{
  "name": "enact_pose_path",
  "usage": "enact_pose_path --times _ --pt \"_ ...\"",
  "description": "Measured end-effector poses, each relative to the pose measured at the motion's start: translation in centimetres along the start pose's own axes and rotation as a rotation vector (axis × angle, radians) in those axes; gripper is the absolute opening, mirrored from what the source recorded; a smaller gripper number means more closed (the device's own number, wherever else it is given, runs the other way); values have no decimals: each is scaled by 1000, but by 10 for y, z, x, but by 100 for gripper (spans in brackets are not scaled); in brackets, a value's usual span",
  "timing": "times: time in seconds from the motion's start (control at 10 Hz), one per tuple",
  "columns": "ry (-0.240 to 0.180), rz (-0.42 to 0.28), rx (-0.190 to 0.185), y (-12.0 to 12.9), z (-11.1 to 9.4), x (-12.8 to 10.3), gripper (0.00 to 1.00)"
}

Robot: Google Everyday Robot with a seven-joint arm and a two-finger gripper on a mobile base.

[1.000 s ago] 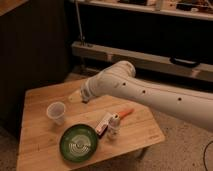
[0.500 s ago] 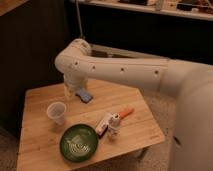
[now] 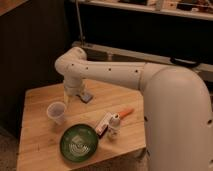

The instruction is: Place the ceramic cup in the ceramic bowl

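The white ceramic cup [image 3: 56, 112] stands upright on the left part of the wooden table [image 3: 40, 147]. The green ceramic bowl [image 3: 80, 142], with pale rings inside, sits near the table's front edge, just right of and in front of the cup. My gripper [image 3: 69, 98] hangs down from the bent white arm [image 3: 110, 72], just above and behind the cup and slightly to its right. It holds nothing that I can see.
A small blue object [image 3: 86, 97] lies on the table right of the gripper. A white bottle-like object with a red label [image 3: 107, 124] and an orange item [image 3: 125, 112] lie right of the bowl. Dark shelving stands behind the table.
The arm has swung left and lowered over the two earlier frames. The gripper has come down from near the blue object to close behind the cup. The cup and bowl have not moved.
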Motion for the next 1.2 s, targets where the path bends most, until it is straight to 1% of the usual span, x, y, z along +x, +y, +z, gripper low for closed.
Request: enact_pose_path --times 0.1,0.2,0.3,0.4,0.5,0.6,0.7,0.8,1.0,1.2 --pt "39 4 26 -2 -3 0 61" --pt "70 5 47 -6 -11 2 61" --pt "93 4 64 -12 -21 5 61" --pt "111 -1 74 -21 -36 11 61" --pt "112 -7 79 -29 -45 16 61" --pt "112 -14 85 -36 -47 21 61" --pt "107 -22 94 -42 -45 28 61" --pt "99 -26 99 -45 -39 32 61" --pt "79 -36 108 -51 -14 39 61" --pt "63 -42 113 -50 22 42 61"
